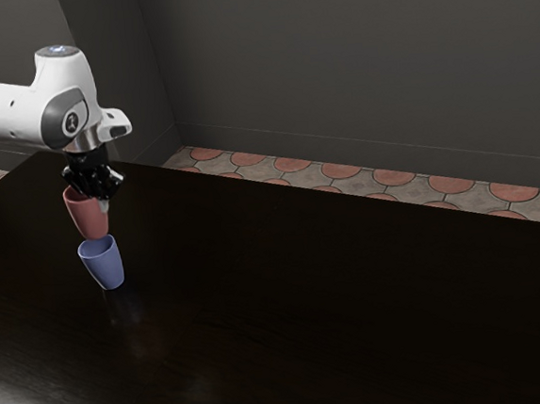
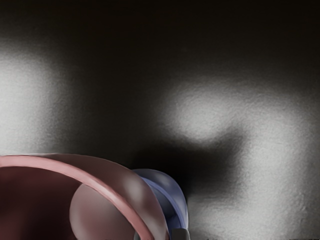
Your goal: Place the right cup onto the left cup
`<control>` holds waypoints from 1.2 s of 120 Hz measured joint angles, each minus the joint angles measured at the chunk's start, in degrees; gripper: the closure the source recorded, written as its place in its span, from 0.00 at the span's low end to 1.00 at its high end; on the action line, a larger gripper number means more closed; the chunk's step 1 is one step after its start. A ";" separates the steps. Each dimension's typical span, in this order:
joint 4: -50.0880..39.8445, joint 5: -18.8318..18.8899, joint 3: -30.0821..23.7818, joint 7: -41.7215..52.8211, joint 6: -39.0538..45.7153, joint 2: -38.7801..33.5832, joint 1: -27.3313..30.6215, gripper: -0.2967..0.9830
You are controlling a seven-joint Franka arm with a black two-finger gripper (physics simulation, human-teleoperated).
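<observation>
Red cup (image 1: pixel 88 216) is gripped by its wall between the jaws, seemingly aloft near the blue cup (image 1: pixel 104 266) on the bench (image 1: pixel 307 303). If it is lowered off-centre (a one-sided grip invites tilting), the blue cup could be caught and toppled.

Exterior: beside arm (image 1: pixel 24 112), farther, downward; wrist: close, downward; shared: cups (image 1: pixel 105 267)

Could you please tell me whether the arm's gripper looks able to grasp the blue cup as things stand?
Probably not yet: the gripper is closed on the wall of the red cup, so its fingers look occupied, though the blue cup is close by.
</observation>
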 joint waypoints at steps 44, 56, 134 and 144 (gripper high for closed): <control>-3.10 -0.33 0.13 2.21 0.53 -2.62 -0.16 0.84; -4.01 -0.36 0.14 2.51 0.60 -3.00 -0.16 0.84; -6.33 -0.41 0.14 2.95 3.05 -2.34 -0.16 0.84; -6.33 -0.41 0.14 2.96 3.42 -2.04 -0.15 0.84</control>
